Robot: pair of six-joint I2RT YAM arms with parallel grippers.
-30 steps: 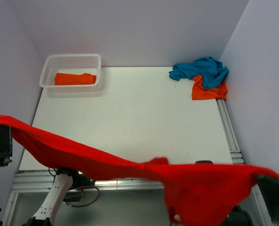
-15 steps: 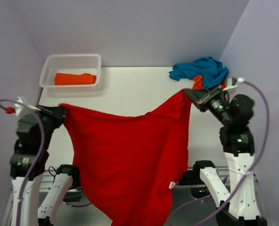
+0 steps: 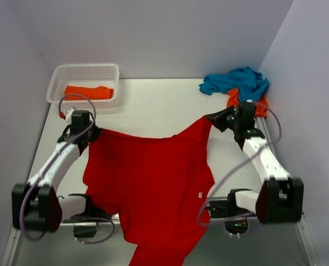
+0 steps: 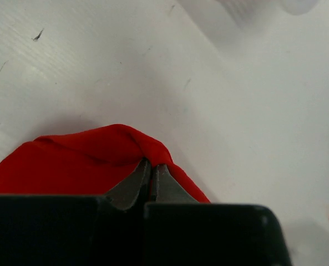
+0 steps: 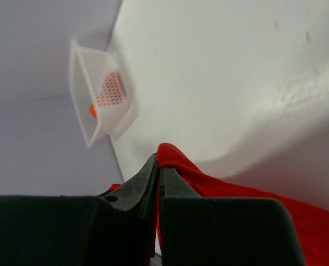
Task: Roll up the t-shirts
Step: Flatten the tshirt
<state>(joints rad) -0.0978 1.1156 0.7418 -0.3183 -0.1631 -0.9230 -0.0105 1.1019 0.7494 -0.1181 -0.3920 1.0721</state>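
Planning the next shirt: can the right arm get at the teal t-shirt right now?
Not yet, probably: the right gripper is shut on the red t-shirt. The teal t-shirt lies just beyond it, the orange t-shirt partly between.

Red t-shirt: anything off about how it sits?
Yes. The red t-shirt, pinched by the left gripper and right gripper, is not fully on the table: its near end hangs over the near edge.

A white lattice basket [image 3: 54, 86] is set at the table's [image 3: 164, 108] far left corner. Pale walls [image 3: 153, 33] are seen behind.
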